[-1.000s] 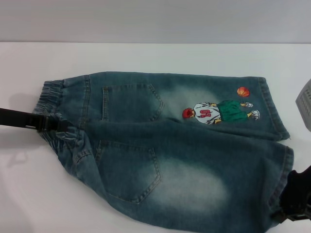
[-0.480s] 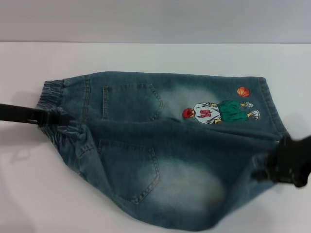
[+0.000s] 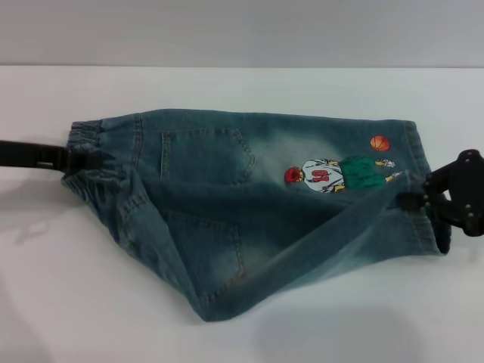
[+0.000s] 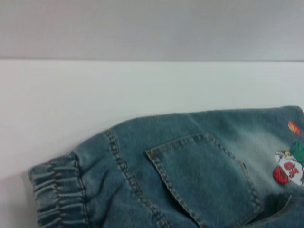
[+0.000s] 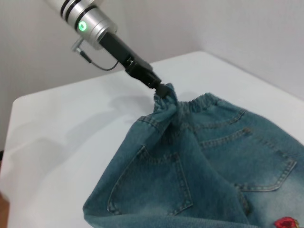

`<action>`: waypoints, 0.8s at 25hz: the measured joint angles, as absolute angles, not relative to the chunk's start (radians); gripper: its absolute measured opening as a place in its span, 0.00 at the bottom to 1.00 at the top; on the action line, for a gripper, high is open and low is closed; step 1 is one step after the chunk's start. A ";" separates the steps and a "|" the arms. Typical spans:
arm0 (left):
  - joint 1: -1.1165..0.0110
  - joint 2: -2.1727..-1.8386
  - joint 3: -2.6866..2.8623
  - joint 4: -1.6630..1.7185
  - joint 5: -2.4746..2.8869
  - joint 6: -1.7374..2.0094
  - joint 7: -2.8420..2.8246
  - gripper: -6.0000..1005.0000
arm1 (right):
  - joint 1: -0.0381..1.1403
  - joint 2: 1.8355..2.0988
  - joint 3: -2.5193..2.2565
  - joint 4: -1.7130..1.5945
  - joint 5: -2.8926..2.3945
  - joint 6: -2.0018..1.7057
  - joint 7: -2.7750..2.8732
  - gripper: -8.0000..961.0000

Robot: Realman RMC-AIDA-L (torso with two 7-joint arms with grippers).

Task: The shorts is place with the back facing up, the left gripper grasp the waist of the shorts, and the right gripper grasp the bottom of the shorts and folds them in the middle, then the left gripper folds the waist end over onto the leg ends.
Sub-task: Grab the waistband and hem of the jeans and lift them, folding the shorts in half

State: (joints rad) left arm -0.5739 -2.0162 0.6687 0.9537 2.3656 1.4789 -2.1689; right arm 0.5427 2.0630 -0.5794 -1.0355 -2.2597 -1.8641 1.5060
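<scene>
My right claw [image 3: 414, 200] is carrying the near leg hem [image 3: 393, 198] up over the shorts [image 3: 249, 197], beside the print. My left claw [image 3: 85, 162] is pinching the waist [image 5: 166, 102] likewise. I'm keeping both edges level above the counter [image 3: 60, 302].

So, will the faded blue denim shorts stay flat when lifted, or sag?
Probably sag: the faded blue denim shorts already drape between the left gripper, pinching the gathered waistband, and the right gripper at the hem. The denim looks thick, likely heavy enough to settle.

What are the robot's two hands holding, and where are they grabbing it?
Both hold the shorts. The left gripper pinches the ruffled waistband; the right gripper grips the near leg's hem, lifting it over the other leg.
</scene>
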 joint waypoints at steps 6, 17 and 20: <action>-0.567 -2.017 0.667 0.976 2.331 1.461 -2.168 0.06 | 0.507 2.068 -0.535 -1.026 -2.178 -1.813 1.475 0.01; -0.562 -2.014 0.651 0.987 2.224 1.436 -2.155 0.06 | 0.461 2.056 -0.457 -0.975 -2.028 -1.739 1.386 0.01; -0.559 -2.019 0.644 0.999 2.201 1.422 -2.155 0.06 | 0.461 2.056 -0.455 -0.955 -2.018 -1.693 1.375 0.01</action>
